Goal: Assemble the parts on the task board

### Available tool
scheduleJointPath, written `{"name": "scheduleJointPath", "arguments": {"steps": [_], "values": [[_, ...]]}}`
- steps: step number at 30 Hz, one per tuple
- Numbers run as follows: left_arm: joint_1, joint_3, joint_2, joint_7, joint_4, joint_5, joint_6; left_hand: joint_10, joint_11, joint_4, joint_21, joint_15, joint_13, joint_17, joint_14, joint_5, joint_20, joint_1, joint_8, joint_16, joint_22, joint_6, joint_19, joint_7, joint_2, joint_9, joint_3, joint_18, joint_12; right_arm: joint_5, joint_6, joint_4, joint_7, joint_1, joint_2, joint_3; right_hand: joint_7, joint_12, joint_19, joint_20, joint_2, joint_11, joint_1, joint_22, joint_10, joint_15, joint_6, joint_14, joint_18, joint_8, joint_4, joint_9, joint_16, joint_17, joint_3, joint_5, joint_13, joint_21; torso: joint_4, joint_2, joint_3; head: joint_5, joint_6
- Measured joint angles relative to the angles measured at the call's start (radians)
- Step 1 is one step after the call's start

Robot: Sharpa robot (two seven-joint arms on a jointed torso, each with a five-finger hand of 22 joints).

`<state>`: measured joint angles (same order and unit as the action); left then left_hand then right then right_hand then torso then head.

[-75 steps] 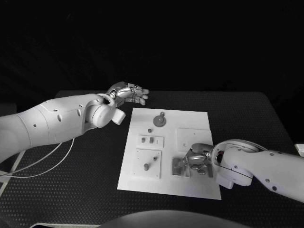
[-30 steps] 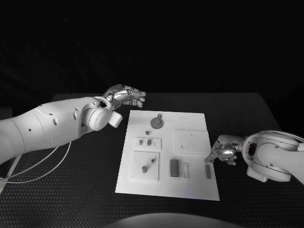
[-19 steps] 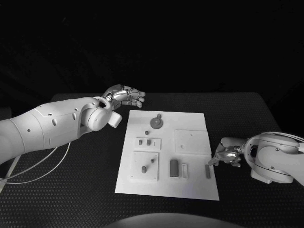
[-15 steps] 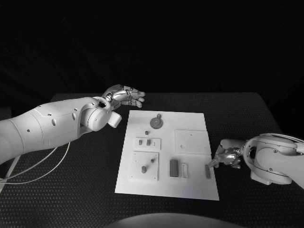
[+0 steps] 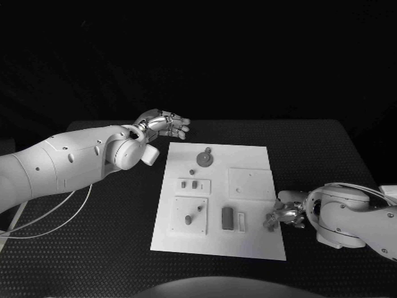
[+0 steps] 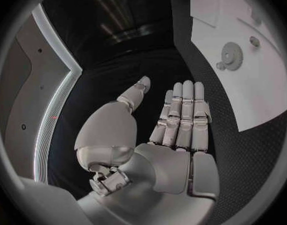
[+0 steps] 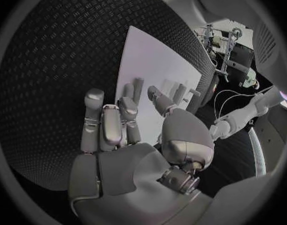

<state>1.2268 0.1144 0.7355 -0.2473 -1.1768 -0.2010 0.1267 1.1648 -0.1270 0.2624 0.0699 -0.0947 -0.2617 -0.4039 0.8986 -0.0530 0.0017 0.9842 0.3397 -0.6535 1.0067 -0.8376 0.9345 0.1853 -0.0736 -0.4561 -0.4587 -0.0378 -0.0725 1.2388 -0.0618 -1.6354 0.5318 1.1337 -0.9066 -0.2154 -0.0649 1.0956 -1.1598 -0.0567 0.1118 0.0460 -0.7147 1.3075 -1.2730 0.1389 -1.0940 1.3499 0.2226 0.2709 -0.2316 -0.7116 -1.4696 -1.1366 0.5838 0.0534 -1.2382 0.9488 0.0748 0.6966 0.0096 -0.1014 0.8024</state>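
The task board (image 5: pixel 218 195) lies in the middle of the table (image 5: pixel 324 146). The left robot hand (image 5: pixel 163 123) hovers empty with straight, spread fingers near the table's far edge. The right robot hand (image 5: pixel 286 214) is at the board's right edge; whether it holds something I cannot tell.

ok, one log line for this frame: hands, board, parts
left hand: open, held off the far-left corner of task board | right hand: at near-right edge by small bar part, grip unclear | gear part: on far end

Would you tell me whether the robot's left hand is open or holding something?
Open: the left hand hovers beyond the task board with fingers extended and nothing in them.
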Motion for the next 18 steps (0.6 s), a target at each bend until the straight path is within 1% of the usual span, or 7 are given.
{"name": "scheduleJointPath", "arguments": {"steps": [8,11,13,14,15,17,18], "values": [[0.0,0.0,0.0,0.0,0.0,0.0,-0.002,0.0,0.0,0.0,0.0,0.0,0.0,-0.001,0.0,0.0,0.0,0.0,0.0,0.0,0.0,0.0,0.0,0.0,0.0,0.0,0.0,0.0,0.0,0.029,0.0,0.014,0.001,-0.006,0.021,0.004,0.001,0.0,-0.001,0.001,0.0,-0.004,0.0,0.0,-0.004,-0.001,-0.009,0.002,0.001,-0.001,0.002,0.002,0.0,0.0,0.005,0.0,-0.001,0.0,0.0004,0.0,0.0,-0.002,0.001],[0.0,0.0,0.0,0.0,0.0,0.0,-0.002,0.0,0.0,0.0,0.0,0.0,0.0,-0.001,0.0,0.0,0.0,0.0,0.0,0.0,0.0,0.0,0.0,0.0,0.0,0.0,0.0,0.0,0.0,0.06,-0.003,0.023,0.001,-0.01,0.036,0.005,0.004,0.0,-0.002,0.002,-0.008,-0.005,-0.009,0.0,-0.009,0.0,-0.008,0.003,0.001,0.004,-0.005,0.002,0.0,0.001,0.012,0.0,-0.001,0.0,0.0004,0.0,0.0,-0.003,0.002],[0.0,0.0,0.0,0.001,0.0,0.0,-0.003,0.0,0.0,0.0,0.0,0.0,0.0,-0.001,0.0,0.0,0.0,0.0,0.0,0.0,0.0,0.0,0.0,0.0,0.0,0.0,0.0,0.0,0.0,0.093,-0.005,0.029,0.0,-0.015,0.047,0.006,0.004,0.0,-0.002,0.002,-0.014,-0.004,-0.014,0.0,-0.009,-0.002,-0.008,0.005,0.001,0.044,-0.017,0.004,0.0,0.005,0.011,0.0,0.001,0.0,0.0004,0.0,-0.0005,-0.003,0.002],[0.0,0.0,0.0,0.001,0.0,0.0,-0.003,0.0,0.0,0.0,0.0,0.0,0.0,-0.002,0.0,0.0,0.0,0.0,0.0,0.0,0.0,0.0,0.0,0.0,0.0,0.0,0.0,0.0,0.0,0.108,-0.005,0.031,0.0,-0.017,0.051,0.007,0.004,0.0,-0.002,0.002,-0.016,-0.003,-0.016,0.0,-0.007,-0.002,-0.008,0.005,0.0,0.087,-0.02,0.006,0.0,0.006,0.011,0.0,0.002,0.0,0.0004,0.0,-0.0007,-0.004,0.003],[0.0,0.0,0.0,0.001,0.0,0.0,-0.003,0.0,0.0,0.0,0.0,0.0,0.0,-0.002,0.0,0.0,0.0,0.0,0.0,0.0,0.0,0.0,0.0,0.0,0.0,0.0,0.0,0.0,0.0,0.125,-0.004,0.034,0.0,-0.019,0.058,0.007,0.004,0.0,-0.002,0.002,-0.016,-0.002,-0.016,0.0,-0.007,-0.002,-0.008,0.005,0.001,0.113,-0.02,0.006,0.0,0.006,0.011,0.0,0.003,0.0,0.0003,0.0,-0.0007,-0.004,0.003],[0.0,0.0,0.0,0.001,0.0,0.0,-0.003,0.0,0.0,0.0,0.0,0.0,0.0,-0.002,0.0,0.0,0.0,0.0,0.0,0.0,0.0,0.0,0.0,0.0,0.0,0.0,0.0,0.0,0.0,0.155,-0.003,0.04,0.0,-0.023,0.069,0.007,0.004,0.0,-0.002,0.002,-0.016,0.0,-0.016,0.0,-0.006,-0.002,-0.008,0.005,0.001,0.194,-0.02,0.006,0.0,0.006,0.011,0.0,0.003,0.0,0.0001,0.0,-0.0007,-0.005,0.004],[0.0,0.0,0.0,0.001,0.0,0.0,-0.003,0.0,0.0,0.0,0.0,0.0,0.0,-0.002,0.0,0.0,0.0,0.0,0.0,0.0,0.0,0.0,0.0,0.0,0.0,0.0,0.0,0.0,0.0,0.173,-0.001,0.041,0.0,-0.024,0.077,0.007,0.004,0.0,-0.002,0.002,-0.016,-0.001,-0.016,0.0,-0.005,-0.002,-0.008,0.005,0.001,0.194,-0.02,0.006,0.0,0.006,0.011,0.0,0.003,0.0,0.0,0.0,-0.0008,-0.005,0.004]]}}
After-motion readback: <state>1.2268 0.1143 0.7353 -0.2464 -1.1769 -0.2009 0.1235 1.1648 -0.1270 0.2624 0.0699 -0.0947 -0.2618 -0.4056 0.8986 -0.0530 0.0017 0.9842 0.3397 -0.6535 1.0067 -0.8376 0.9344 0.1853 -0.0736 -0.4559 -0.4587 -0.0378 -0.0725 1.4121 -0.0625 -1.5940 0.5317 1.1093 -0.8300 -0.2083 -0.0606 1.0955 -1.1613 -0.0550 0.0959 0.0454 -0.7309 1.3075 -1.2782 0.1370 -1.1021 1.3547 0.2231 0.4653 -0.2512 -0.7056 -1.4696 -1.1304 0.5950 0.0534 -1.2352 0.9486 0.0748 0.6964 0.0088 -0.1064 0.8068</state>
